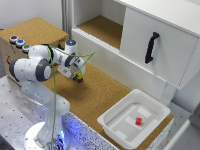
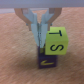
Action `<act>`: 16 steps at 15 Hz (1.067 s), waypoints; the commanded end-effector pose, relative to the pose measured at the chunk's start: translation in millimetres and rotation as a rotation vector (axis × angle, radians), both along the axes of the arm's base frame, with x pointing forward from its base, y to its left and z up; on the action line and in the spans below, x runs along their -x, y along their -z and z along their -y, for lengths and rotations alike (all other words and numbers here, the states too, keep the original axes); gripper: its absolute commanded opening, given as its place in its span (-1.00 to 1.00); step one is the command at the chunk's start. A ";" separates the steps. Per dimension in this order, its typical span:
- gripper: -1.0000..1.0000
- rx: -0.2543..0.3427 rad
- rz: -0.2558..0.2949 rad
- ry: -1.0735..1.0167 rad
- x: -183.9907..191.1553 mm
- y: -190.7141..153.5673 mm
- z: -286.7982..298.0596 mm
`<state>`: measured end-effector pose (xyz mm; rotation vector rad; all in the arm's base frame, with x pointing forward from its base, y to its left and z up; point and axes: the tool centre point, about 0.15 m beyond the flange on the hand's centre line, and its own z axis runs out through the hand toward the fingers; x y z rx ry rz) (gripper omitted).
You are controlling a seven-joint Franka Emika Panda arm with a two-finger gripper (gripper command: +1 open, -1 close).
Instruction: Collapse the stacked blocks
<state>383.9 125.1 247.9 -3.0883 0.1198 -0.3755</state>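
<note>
Grey metal fingers [image 2: 36, 31] of the pincer [image 2: 40, 44] hang close together at the centre of the wrist view, their tips just beside the yellow cube [image 2: 55, 41]; whether they pinch anything I cannot tell. That cube, lettered in black, sits tilted atop the darker cube [image 2: 47, 61], which rests on the cork tabletop [image 2: 15, 60]. In the exterior view the pincer [image 1: 78, 76] hovers left of centre over the cork, the blocks barely visible beneath it. At lower right, a white tray [image 1: 116, 123] holds a small red cube [image 1: 138, 120]. White cabinet [image 1: 160, 40] fills the upper right.
</note>
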 end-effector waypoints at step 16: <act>1.00 0.059 -0.007 0.180 16.0 -44.3 96.0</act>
